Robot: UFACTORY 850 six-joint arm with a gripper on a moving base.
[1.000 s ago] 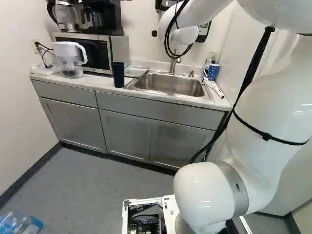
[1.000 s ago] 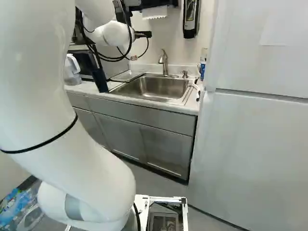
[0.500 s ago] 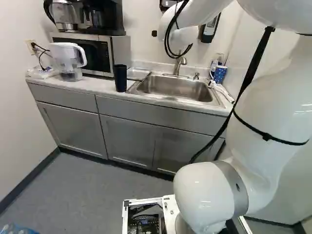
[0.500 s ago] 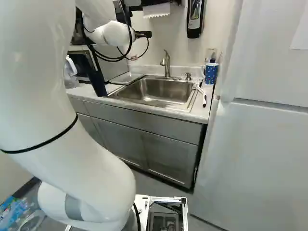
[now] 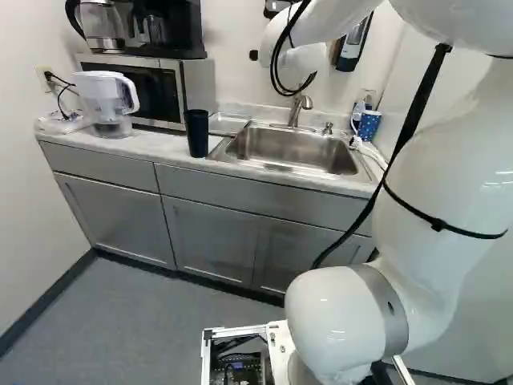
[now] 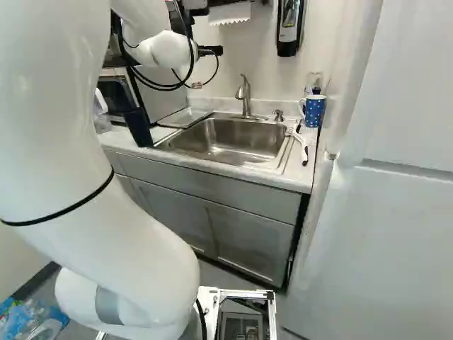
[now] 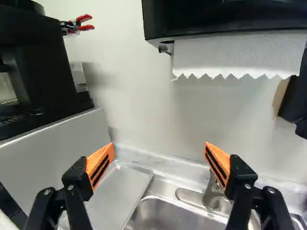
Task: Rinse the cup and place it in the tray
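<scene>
Part of my black gripper (image 6: 211, 51) shows beyond the white wrist in the right base view; its fingertips are hidden there. The wrist view has the gripper (image 7: 159, 160) wide open, nothing between its orange pads. A dark blue cup (image 5: 197, 133) stands upright on the counter beside the sink, well below the gripper. A blue dotted mug (image 6: 312, 111) is at the sink's other side. The flat metal tray (image 7: 117, 191) lies between sink (image 6: 228, 142) and microwave, ahead of and below the fingers. The faucet (image 6: 245, 95) rises behind the basin.
A microwave (image 5: 152, 92) with a coffee maker on top and a water pitcher (image 5: 108, 104) occupy the counter's left part. Above the sink hangs a paper towel dispenser (image 7: 225, 19), beside a soap dispenser (image 6: 289, 27). A white fridge (image 6: 375, 227) stands close on the right.
The base has moved: counter and sink appear nearer and shifted in both base views, the fridge farther right. The arm keeps its pose against its lowest joint.
</scene>
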